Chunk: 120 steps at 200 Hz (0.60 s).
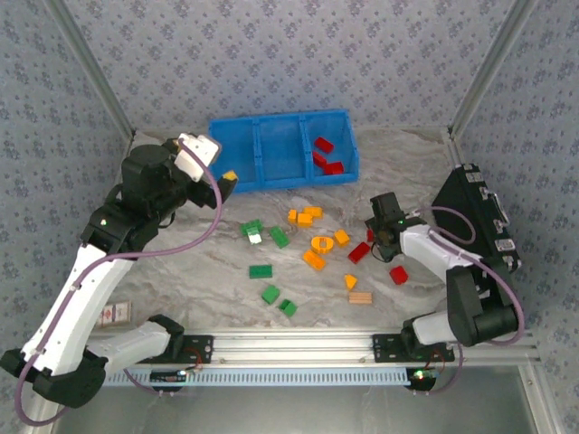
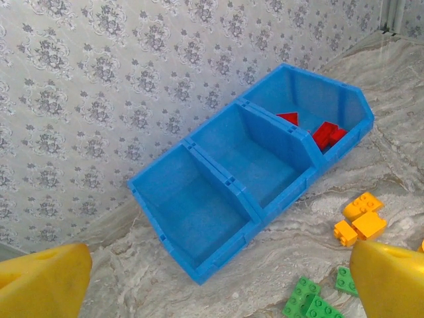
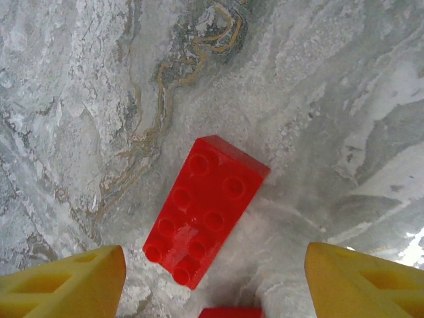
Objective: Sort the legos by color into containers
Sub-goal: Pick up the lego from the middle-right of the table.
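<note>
Blue bin point(image 1: 237, 149); red, orange, green legos point(image 1: 314, 259).

The left arm point(image 1: 77, 298) and right arm point(image 1: 432, 246) are white links with black joints, purple cables point(image 1: 217, 192), and yellow end effector fingers point(image 3: 371, 285).

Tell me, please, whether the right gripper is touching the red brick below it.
Apart: the right wrist view shows bare table between the red brick and each finger of the right gripper.
</note>
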Each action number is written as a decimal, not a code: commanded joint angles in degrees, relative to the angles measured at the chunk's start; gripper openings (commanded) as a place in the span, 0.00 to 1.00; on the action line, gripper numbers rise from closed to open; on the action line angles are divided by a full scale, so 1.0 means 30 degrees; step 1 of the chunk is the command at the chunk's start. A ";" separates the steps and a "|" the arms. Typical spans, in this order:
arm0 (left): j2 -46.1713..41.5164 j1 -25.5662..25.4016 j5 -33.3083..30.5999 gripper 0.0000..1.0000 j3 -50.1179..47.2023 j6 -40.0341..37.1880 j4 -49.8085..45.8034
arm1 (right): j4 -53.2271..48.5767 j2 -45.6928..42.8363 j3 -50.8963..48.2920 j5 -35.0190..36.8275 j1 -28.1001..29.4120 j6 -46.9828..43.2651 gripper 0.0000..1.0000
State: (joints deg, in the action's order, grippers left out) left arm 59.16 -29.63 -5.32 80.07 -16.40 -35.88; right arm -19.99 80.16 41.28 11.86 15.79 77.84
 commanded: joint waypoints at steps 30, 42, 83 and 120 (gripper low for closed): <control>0.0086 0.0091 0.0105 1.00 -0.0205 -0.0274 0.0738 | 0.1521 0.1906 -0.0176 -0.1255 -0.0747 0.0947 0.71; 0.0086 0.0121 0.0086 1.00 -0.0320 -0.0305 0.0779 | 0.1748 0.2447 -0.0131 -0.1616 -0.0894 0.0964 0.69; 0.0200 0.0244 0.0017 1.00 -0.0411 -0.0443 0.0828 | 0.2067 0.4288 0.0591 -0.2556 -0.1104 0.0363 0.57; 0.0463 0.0354 0.0027 1.00 -0.0459 -0.0479 0.0889 | 0.2096 0.5776 0.1356 -0.3303 -0.1133 -0.0744 0.43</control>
State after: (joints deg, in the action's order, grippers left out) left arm 59.88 -28.95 -5.34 78.89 -17.08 -35.70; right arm -18.55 91.39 45.91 6.74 12.38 77.43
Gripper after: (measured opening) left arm 0.998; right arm 0.462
